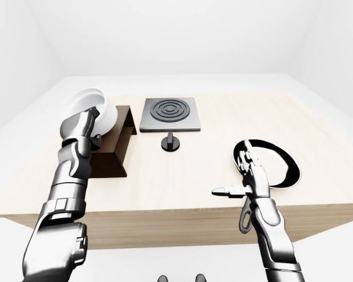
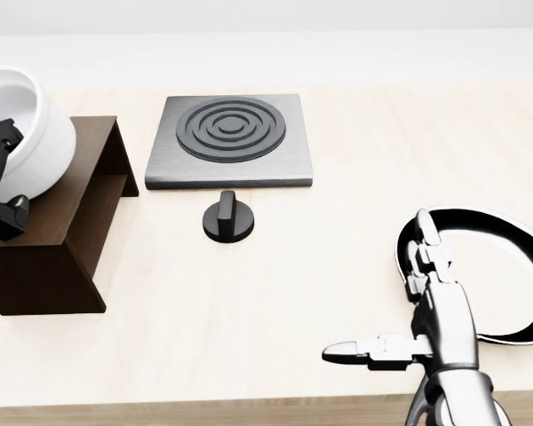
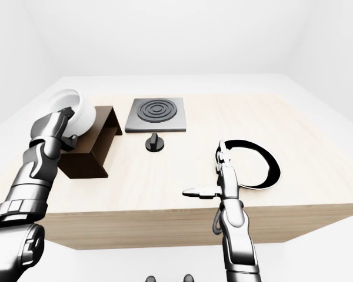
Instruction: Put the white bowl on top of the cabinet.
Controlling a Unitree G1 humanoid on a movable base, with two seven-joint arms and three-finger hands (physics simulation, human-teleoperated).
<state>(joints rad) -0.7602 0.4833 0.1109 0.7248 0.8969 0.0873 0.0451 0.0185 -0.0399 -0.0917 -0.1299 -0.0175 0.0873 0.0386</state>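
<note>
Left robot hand (image 1: 85, 126): fingers closed round the rim of the white bowl (image 1: 100, 111), gripping it at the bowl's near-left edge in the left-eye view. The bowl is tilted, its opening turned toward the upper left of that view. It sits over the top panel of the cabinet (image 2: 67, 191). In the head view its lower edge overlaps the left part of the dark wood top; whether it rests on the panel or is held just clear of it cannot be determined from these angles.

Right robot hand (image 2: 409, 306): open, gripping nothing. Its fingers point toward the top of the head view, with the thumb extended to the left. It stands above the desk (image 2: 293, 293) near the bottom edge, its fingertips overlapping the left rim of a black-rimmed plate (image 2: 515, 275).

Cabinet: dark brown, open on its right side, standing at the left of the desk.

Other items: a grey square hob plate (image 2: 231, 140) with concentric rings lies to the right of the cabinet, apart from it. A black knob (image 2: 228, 217) stands just below the hob plate in the head view. The plate lies at the desk's right, well apart from the cabinet.
</note>
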